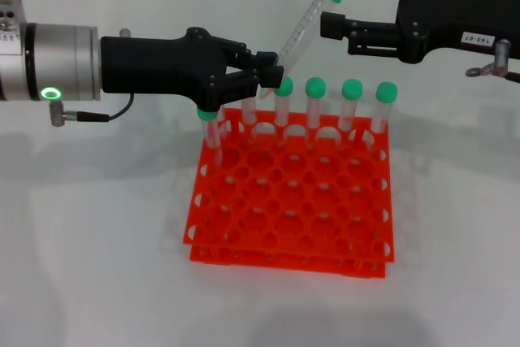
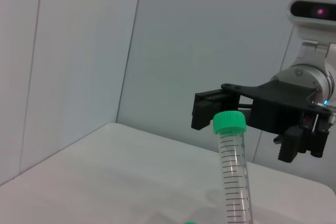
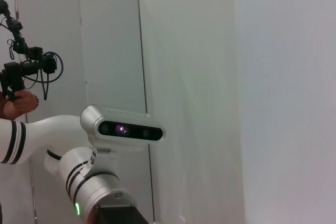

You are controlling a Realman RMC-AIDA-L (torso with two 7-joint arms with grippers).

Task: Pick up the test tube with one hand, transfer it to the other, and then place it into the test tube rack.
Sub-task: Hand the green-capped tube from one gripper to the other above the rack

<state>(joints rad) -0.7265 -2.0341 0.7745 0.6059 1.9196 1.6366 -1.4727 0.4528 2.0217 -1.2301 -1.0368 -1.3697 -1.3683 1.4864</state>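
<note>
Our left hand (image 1: pixel 272 73), at centre-left of the frame, is clamped on the lower end of the test tube (image 1: pixel 307 26), which leans up toward the upper right, above the test tube rack (image 1: pixel 292 201) on the bench (image 1: pixel 97 241). Our right hand (image 1: pixel 335 7), upper right, has its fingers spread around the green cap. If we release before the right closes, or it pinches only the cap, the tube could fall into the standing tubes (image 1: pixel 351 103).

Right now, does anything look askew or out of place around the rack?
Only one thing: the test tube is tilted in the air above the test tube rack, held near its lower end by the left end effector. The right end effector is open around its green cap. The racked tubes stand upright.
</note>
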